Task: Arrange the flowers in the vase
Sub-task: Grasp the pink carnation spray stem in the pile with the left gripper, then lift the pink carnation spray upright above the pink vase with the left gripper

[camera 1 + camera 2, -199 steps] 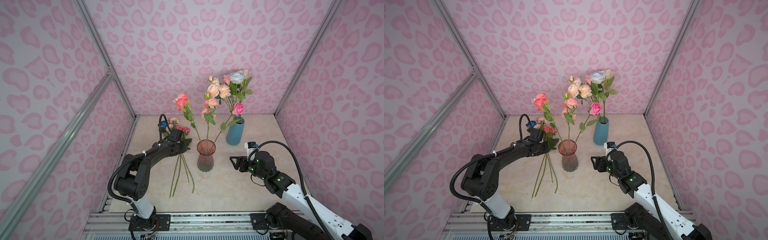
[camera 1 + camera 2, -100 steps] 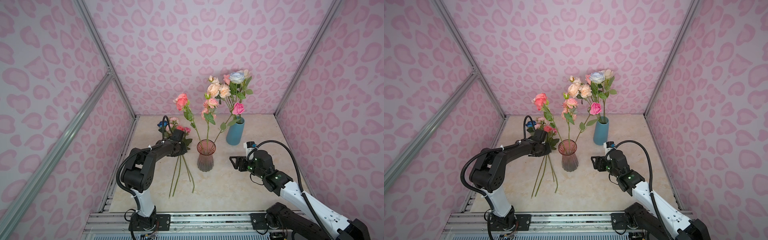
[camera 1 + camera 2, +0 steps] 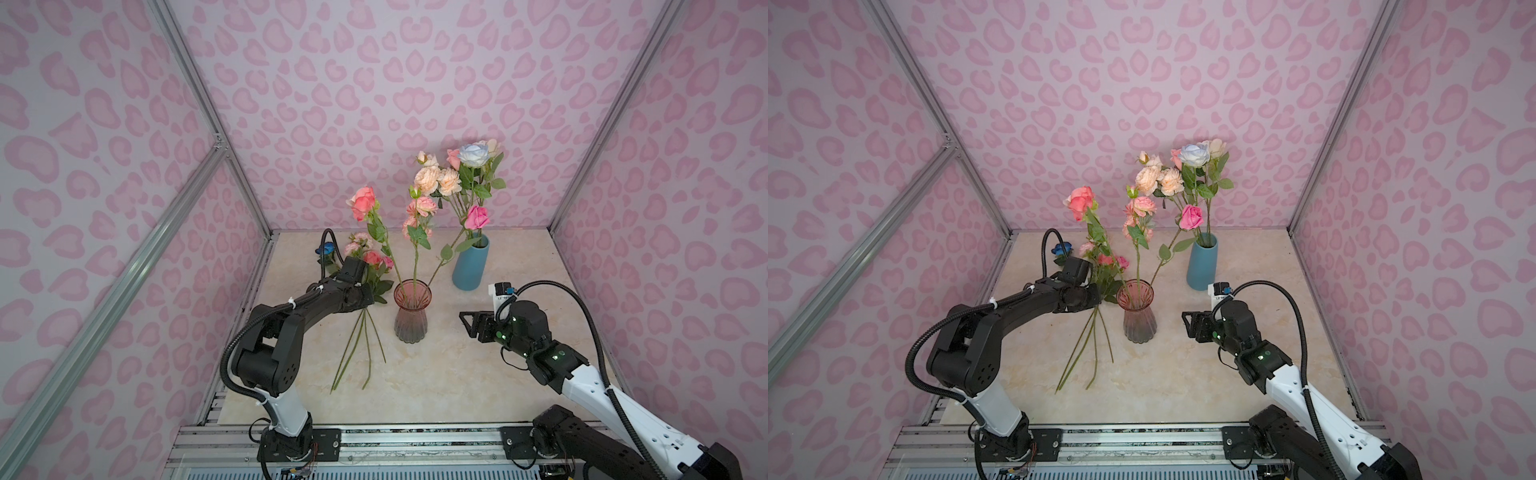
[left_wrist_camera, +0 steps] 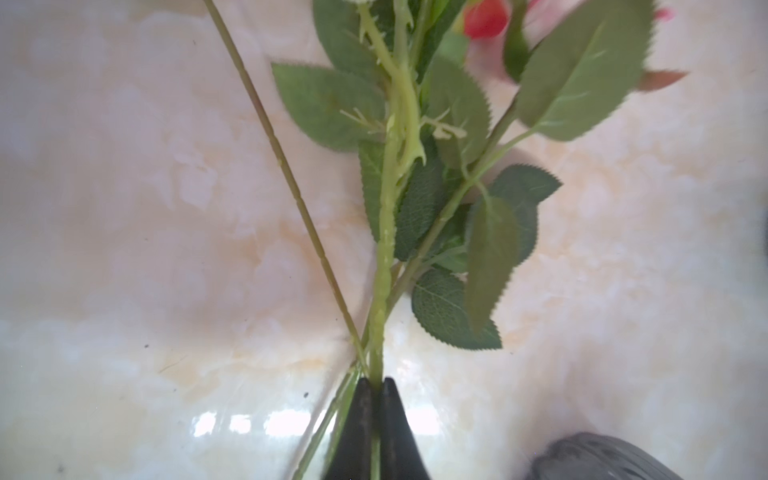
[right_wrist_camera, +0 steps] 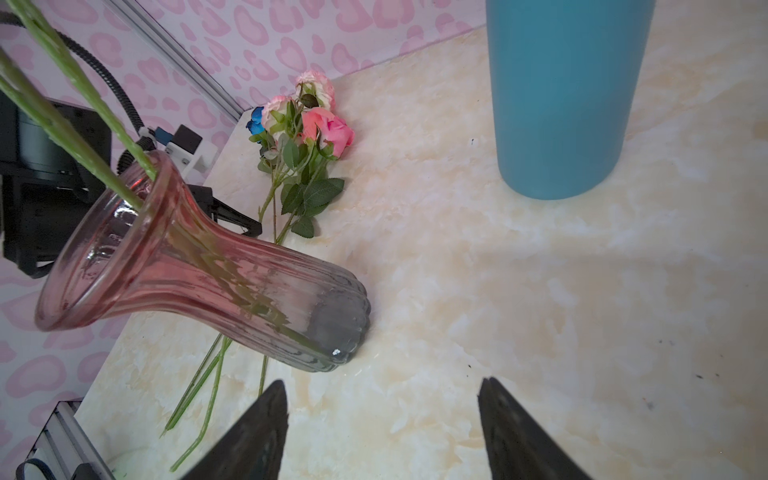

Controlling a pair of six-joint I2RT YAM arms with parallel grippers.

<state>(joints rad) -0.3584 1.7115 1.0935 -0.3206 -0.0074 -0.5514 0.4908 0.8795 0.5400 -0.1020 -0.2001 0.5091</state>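
I see left gripper [image 4: 377, 388] jaws pinching a thorny stem [image 4: 386, 232] of the flowers [image 3: 374, 258] lying left of the pink vase [image 3: 411, 320]; right gripper [image 5: 382, 386] jaws spread, holding nothing.

Back wall [image 3: 374, 83]: pale lilac, printed all over with pink heart-like blotches; it closes the far side in both top views.
Left wall [image 3: 83, 166]: same print, running from the back corner towards the camera.
Right wall [image 3: 685, 187]: same print.
Frame [image 3: 203, 104]: silver aluminium posts stand in both back corners.
Bar [image 3: 124, 276]: a silver bar slants across the left wall and meets the left corner post.
Tabletop [image 3: 436, 374]: glossy cream marble-look sheet with peach veins and a few dark specks.
Front rail [image 3: 415, 442]: grey metal rails along the near edge, a ribbed strip below.
Light: soft and even; white glare [image 4: 249, 424] on the tabletop in the left wrist view, shadows faint.
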